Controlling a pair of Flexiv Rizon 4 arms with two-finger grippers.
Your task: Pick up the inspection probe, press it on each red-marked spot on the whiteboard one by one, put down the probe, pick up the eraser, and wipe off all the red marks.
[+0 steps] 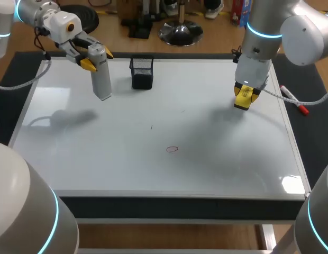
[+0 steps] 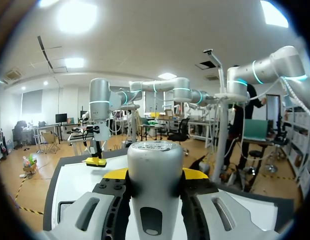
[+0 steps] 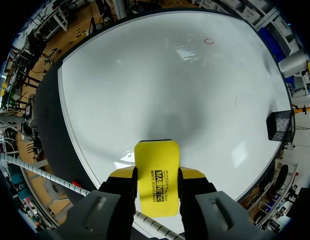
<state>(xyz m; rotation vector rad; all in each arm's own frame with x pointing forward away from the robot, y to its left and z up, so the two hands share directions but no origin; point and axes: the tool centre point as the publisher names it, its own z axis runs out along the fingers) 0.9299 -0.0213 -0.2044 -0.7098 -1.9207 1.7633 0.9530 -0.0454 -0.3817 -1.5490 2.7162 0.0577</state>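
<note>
On the whiteboard (image 1: 127, 159), one red circle (image 1: 172, 149)

Head view: the left arm (image 1: 42, 13) and right arm (image 1: 291, 26) are cut off by the upper corners. At the right tool (image 1: 243, 99), yellow tips and yellow eraser (image 1: 247, 96) cannot be told apart. The red mark (image 1: 172, 149) is a tiny ring. Two fainter strokes (image 1: 151, 127) nearby are too small to tell their colour. The mesh holder (image 1: 142, 72) is too dark inside to tell its contents.

Left wrist view: the probe (image 2: 155, 170), gripped by the left tool (image 2: 155, 173), covers most of both yellow tips and much of the whiteboard (image 2: 77, 180). One end runs out of the picture.

Right wrist view: the black rim cuts off the probe. The finger bodies flank the eraser's sides.
</note>
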